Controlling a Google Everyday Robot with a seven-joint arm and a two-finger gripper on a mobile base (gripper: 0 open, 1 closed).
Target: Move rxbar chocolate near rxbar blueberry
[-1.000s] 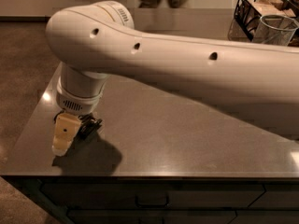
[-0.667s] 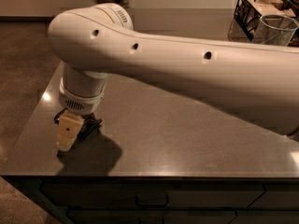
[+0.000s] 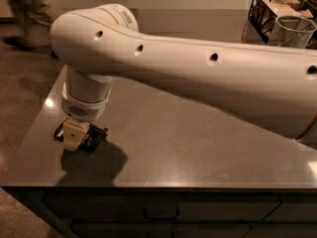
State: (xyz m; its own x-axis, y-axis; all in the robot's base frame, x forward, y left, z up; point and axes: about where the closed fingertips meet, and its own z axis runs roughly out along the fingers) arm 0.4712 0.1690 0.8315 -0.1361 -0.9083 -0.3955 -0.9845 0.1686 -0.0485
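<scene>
My gripper (image 3: 77,137) points down at the front left part of the dark table (image 3: 198,152), right at the tabletop. A flat black wrapper, the rxbar chocolate (image 3: 95,138), lies under it and sticks out on both sides. I cannot tell whether the gripper holds it. My thick white arm (image 3: 208,73) crosses the whole view from the right and hides much of the table. The rxbar blueberry is hidden or out of view.
A black wire basket (image 3: 261,14) with boxes stands at the back right, with a clear cup (image 3: 292,31) in front of it. The table's left edge (image 3: 34,128) and front edge (image 3: 148,185) are close to the gripper. A person (image 3: 25,11) walks on the floor at the far left.
The gripper has lowered slightly and begun to close, staying over the black wrapper. The person in the background has moved from behind the table to the far left.
</scene>
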